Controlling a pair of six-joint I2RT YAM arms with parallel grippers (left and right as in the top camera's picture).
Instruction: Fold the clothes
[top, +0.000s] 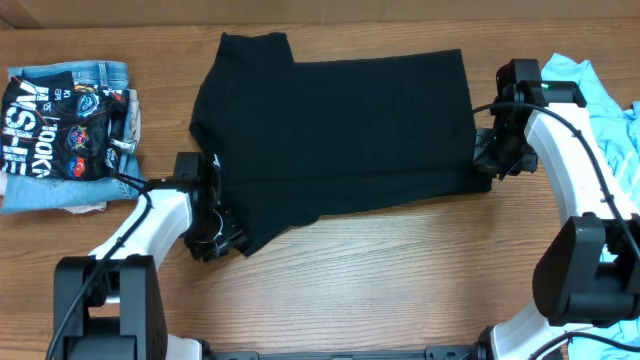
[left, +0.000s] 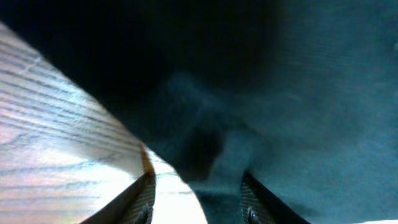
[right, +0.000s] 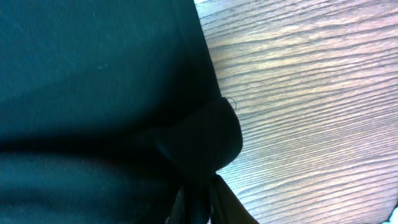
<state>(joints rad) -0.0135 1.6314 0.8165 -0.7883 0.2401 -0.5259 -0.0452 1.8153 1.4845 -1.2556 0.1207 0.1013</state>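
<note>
At three o'clock, right gripper (right: 198, 200) pinches the T-shirt (top: 340, 130) hem; left gripper (left: 196, 199) gapes; carry edges level.

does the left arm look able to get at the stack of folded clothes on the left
Probably yes: the left gripper sits at the black T-shirt's near corner, and only bare table separates it from the folded stack.

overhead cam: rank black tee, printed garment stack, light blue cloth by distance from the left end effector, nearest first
1. Black T-shirt: its lower-left edge is right at the left end effector.
2. Printed garment stack: up and to the left in the overhead view, on the table's left edge.
3. Light blue cloth: far right edge, behind the other arm.
</note>
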